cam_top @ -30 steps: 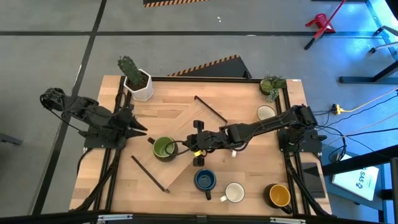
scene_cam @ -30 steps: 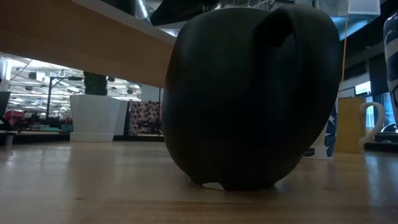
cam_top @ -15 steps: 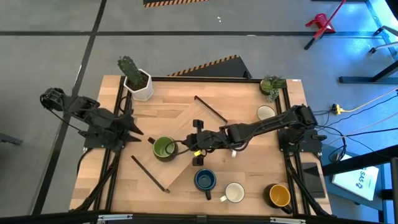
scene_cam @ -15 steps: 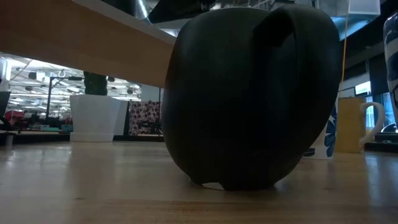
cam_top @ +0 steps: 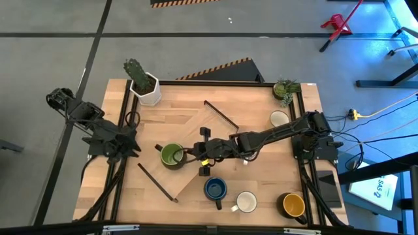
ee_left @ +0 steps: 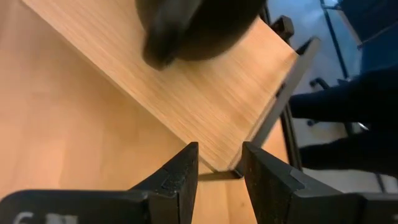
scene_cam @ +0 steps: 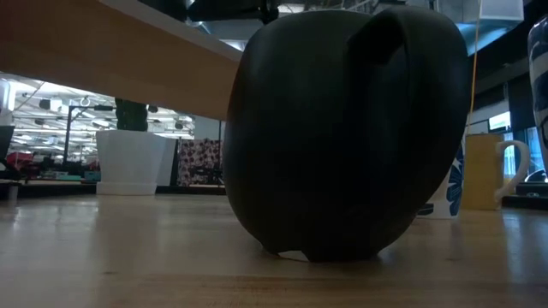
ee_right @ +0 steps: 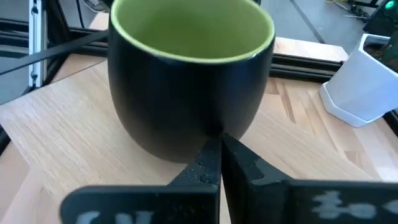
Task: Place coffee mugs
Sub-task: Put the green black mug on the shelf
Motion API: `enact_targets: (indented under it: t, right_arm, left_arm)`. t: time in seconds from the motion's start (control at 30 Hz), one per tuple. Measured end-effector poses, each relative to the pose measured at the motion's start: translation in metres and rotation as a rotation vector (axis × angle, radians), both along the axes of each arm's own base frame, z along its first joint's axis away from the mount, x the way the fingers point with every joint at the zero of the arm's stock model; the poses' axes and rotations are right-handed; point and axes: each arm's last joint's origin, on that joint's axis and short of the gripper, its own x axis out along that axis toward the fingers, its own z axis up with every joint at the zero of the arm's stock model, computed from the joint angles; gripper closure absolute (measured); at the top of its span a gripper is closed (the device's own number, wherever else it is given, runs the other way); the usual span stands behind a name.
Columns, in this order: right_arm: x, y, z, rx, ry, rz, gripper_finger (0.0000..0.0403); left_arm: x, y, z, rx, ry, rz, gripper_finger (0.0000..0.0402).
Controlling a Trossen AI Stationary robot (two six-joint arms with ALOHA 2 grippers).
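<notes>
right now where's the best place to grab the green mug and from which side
Probably the rim of the green mug, on its right side. It stands upright with the mouth open upward, and its handle points left, away from the right tool, which sits shut just right of it. One finger inside the wall and one outside should hold. The left tool waits at the table's left edge.

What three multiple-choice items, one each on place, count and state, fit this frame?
1. Where is the green mug?
A. on the floor
B. near the table's middle, at the right gripper
C. beside the cactus pot

2. How many mugs show in the high view?
A. five
B. two
C. eight

3. How is the right gripper?
A. open wide
B. out of view
C. shut

Answers:
1 B: the high view shows the mug mid-table at the gripper's tip.
2 A: green, blue, white, yellow, cream.
3 C: the right wrist view shows its fingers pressed together.
</notes>
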Motion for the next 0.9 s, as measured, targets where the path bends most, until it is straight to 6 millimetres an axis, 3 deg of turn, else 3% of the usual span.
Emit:
enact_targets:
  t: [0.3, 0.67, 0.9]
  right_arm:
    - [0.008, 0.003, -0.012, 0.013, -0.012, 0.017, 0.0403]
    - [0.021, 0.006, -0.005, -0.005, -0.028, 0.027, 0.0403]
    - [0.017, 0.004, -0.011, -0.012, 0.050, -0.025, 0.0403]
  left_arm:
    - [0.001, -0.001, 0.000, 0.033, -0.024, 0.045, 0.0303]
    - [0.003, -0.001, 0.001, 0.042, -0.044, 0.062, 0.0305]
    - [0.006, -0.002, 0.005, 0.032, -0.099, 0.077, 0.0305]
